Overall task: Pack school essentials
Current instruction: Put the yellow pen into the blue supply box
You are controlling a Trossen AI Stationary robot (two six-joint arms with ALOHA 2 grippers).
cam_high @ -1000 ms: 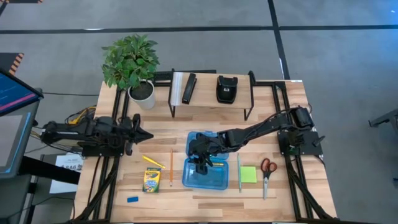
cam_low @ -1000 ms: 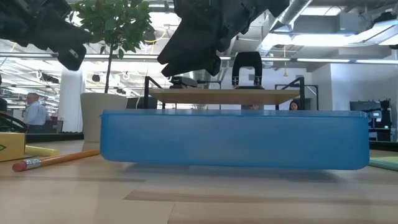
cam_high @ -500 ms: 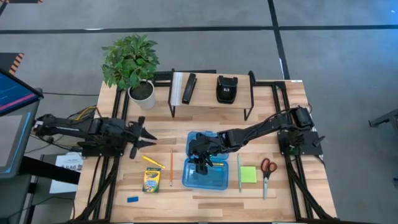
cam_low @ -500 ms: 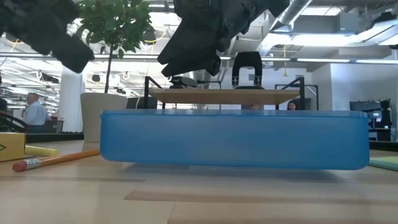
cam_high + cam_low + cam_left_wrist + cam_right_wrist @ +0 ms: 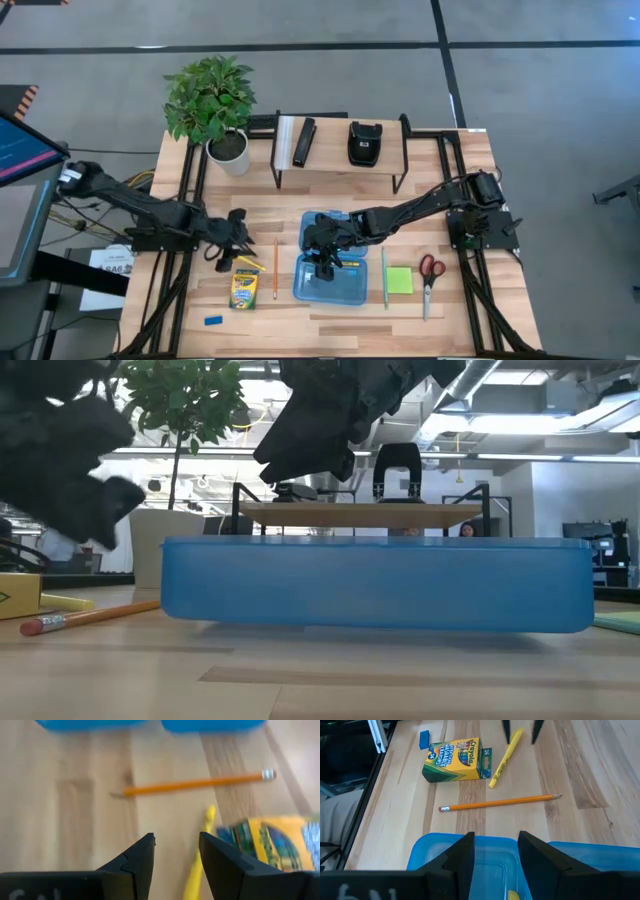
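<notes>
Left hand (image 5: 232, 262) moved down over the wooden table (image 5: 480, 310), apparently open.

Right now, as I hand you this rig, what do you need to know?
Left tool: open, low over the yellow marker, fingers either side of one end, not gripping.
Right tool: open, over the blue box, holding nothing.
On the table left of the box: pencil, crayons, eraser.
Right of the box: pen, sticky pad, scissors.
Done: something small and yellow shows inside the box in the right wrist view; I cannot tell what else is in.
Left: everything listed above, the marker probably first.
</notes>
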